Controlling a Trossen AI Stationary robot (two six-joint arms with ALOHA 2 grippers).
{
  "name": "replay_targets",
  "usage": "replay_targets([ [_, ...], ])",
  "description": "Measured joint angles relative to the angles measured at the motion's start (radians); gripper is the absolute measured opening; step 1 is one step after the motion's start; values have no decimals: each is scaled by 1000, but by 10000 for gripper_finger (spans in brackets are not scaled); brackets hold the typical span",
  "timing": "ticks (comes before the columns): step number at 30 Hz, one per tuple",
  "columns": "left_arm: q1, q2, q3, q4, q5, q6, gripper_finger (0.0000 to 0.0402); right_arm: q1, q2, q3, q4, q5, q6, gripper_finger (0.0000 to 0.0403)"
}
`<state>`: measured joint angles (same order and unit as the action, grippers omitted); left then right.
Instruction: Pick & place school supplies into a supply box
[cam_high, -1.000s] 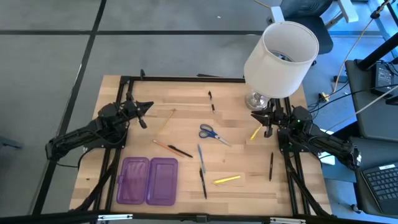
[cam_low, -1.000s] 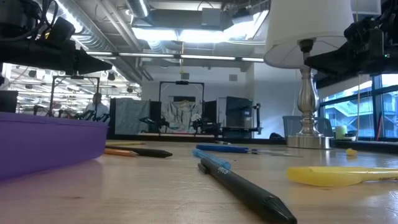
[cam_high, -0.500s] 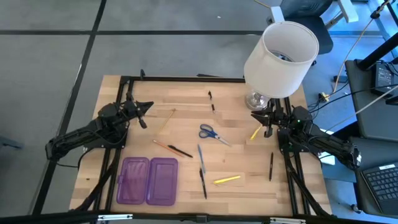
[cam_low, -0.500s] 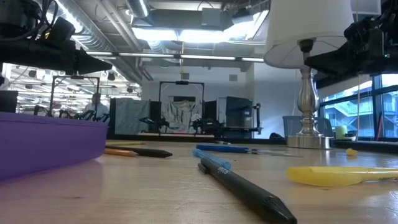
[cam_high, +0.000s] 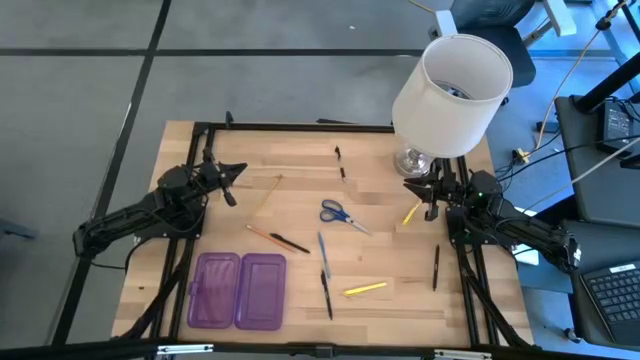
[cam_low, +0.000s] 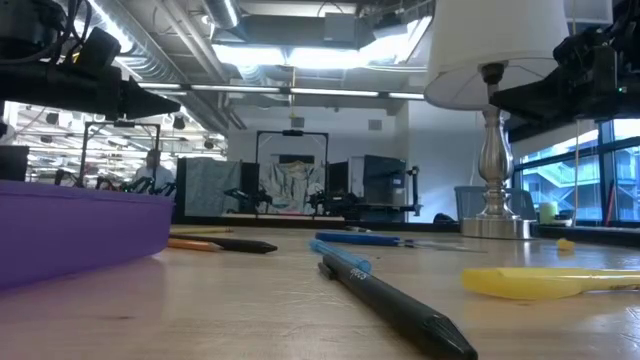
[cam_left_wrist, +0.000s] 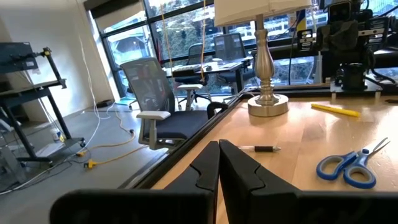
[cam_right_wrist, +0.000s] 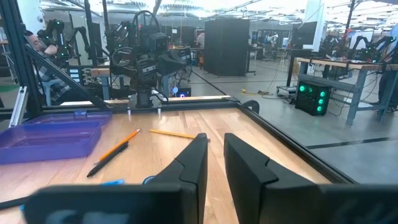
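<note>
The left pincer (cam_high: 236, 170) hangs over the table's (cam_high: 390, 305) far left part, fingers pressed together, holding nothing. The purple supply box (cam_high: 240, 290) lies open at the near left. Scissors (cam_high: 338, 213), pens and pencils lie scattered in the middle. The right pincer (cam_high: 412, 184), near the lamp (cam_high: 452, 95), stands slightly spread, empty.

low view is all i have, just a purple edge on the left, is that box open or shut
observer: Open. The supply box lies with both halves flat on the table, and nothing shows inside either half.
operator: is either gripper holding anything
observer: No. The left gripper is shut on nothing. The right gripper shows a narrow gap and is also empty.
operator: where are the scissors
observer: The scissors lie mid-table, between the two arms.
</note>
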<state>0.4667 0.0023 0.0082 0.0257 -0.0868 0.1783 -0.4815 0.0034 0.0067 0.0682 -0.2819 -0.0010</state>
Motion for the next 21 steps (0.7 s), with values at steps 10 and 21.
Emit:
replay_targets([
  [10,0,0,0,0,0,0,5,0,0,0,-1,0,-1,60],
  [21,0,0,0,8,-39,-60,8,0,0,0,-1,0,0,60],
])
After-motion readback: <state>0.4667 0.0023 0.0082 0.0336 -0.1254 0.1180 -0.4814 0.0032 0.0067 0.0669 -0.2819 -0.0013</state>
